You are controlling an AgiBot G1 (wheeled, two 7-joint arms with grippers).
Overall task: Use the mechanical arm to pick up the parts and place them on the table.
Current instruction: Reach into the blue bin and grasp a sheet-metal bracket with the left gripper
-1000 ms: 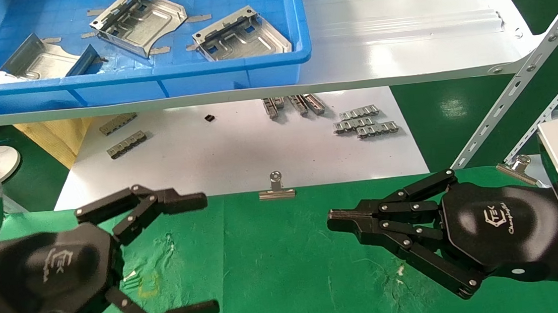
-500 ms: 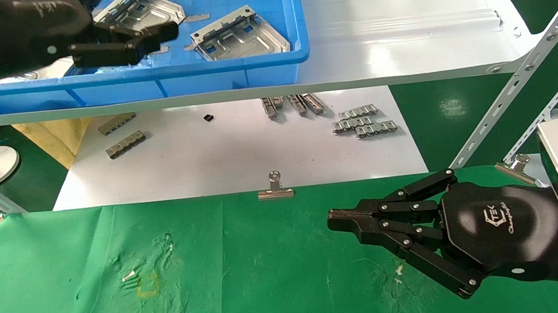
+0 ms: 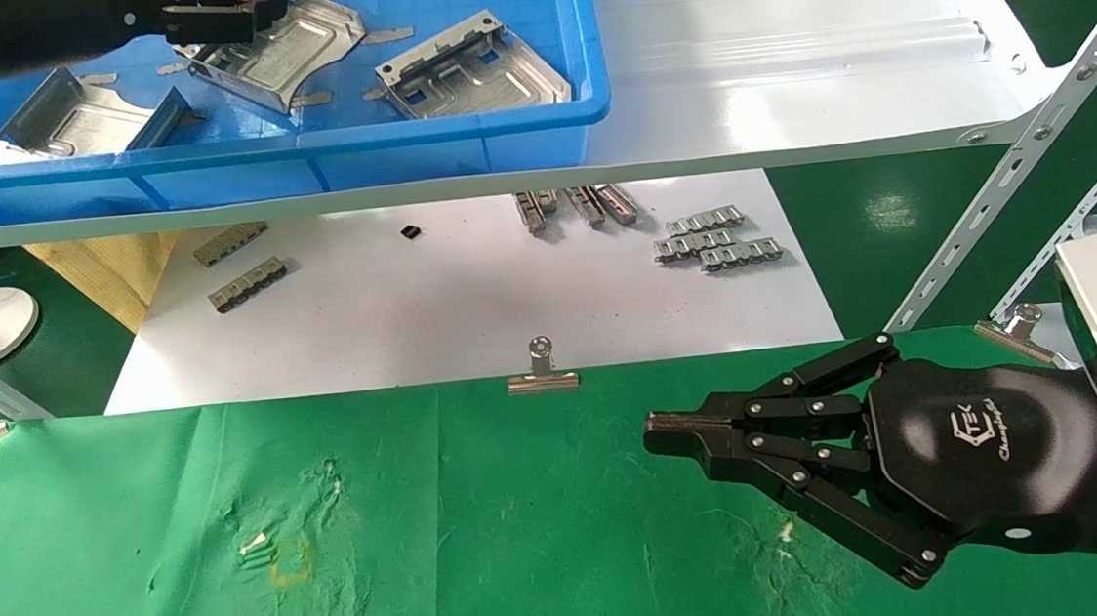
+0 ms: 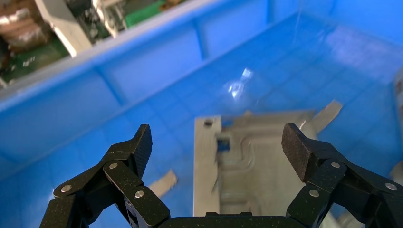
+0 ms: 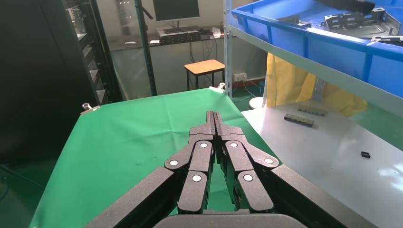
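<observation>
Three silver parts lie in the blue tray (image 3: pixel 458 158) on the shelf: a left one (image 3: pixel 68 116), a middle one (image 3: pixel 288 49) and a right one (image 3: pixel 476 69). My left gripper (image 3: pixel 256 8) reaches into the tray from the left, just above the middle part's far edge. In the left wrist view it (image 4: pixel 218 142) is open and empty, its jaws straddling that part (image 4: pixel 252 161) without touching it. My right gripper (image 3: pixel 656 429) is shut and empty, high over the green table (image 3: pixel 529 554) at the right; its wrist view (image 5: pixel 215 115) shows the same.
The tray stands on a glossy white shelf (image 3: pixel 785 84) with angled metal struts (image 3: pixel 1009 184) at the right. Below, a white sheet (image 3: pixel 471 314) holds small grey chain-like strips (image 3: pixel 715 241). Metal clips (image 3: pixel 542 372) pin the green cloth's far edge.
My left gripper has risen from the green table up to the tray, then moved farther in over the middle part. The right arm has not moved.
</observation>
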